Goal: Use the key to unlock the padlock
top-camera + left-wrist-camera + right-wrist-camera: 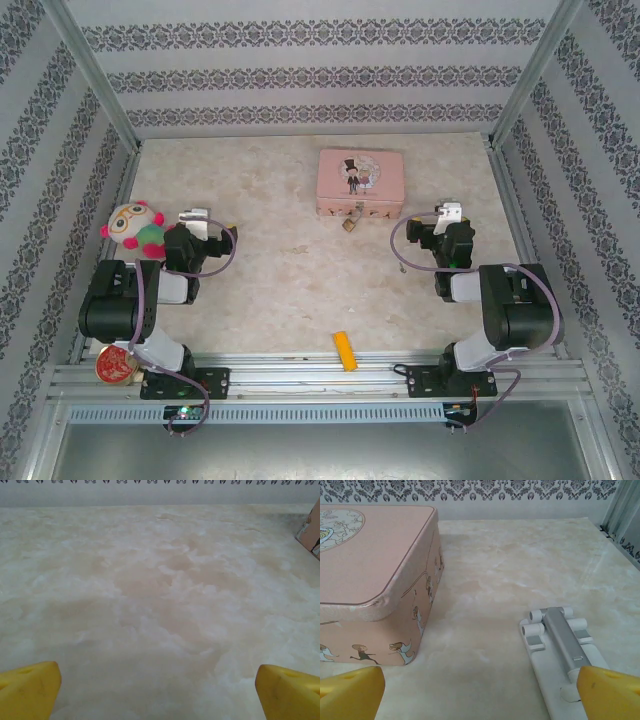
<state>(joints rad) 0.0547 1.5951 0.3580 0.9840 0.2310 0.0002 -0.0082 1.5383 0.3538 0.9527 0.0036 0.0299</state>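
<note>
Beige marbled tabletop (280, 290), patterned walls (300, 80). Far centre, closed pink picture tin (360, 180), tiny brass padlock (351, 222) at its near face. Left gripper (159, 690), right gripper (480, 692): jaws spread.

padlock (350, 223) too tiny to read, pink tin (370, 565) cropped

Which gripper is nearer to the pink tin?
The right gripper: the pink tin lies just beside it; the left gripper is farther off, by the plush toy.
</note>
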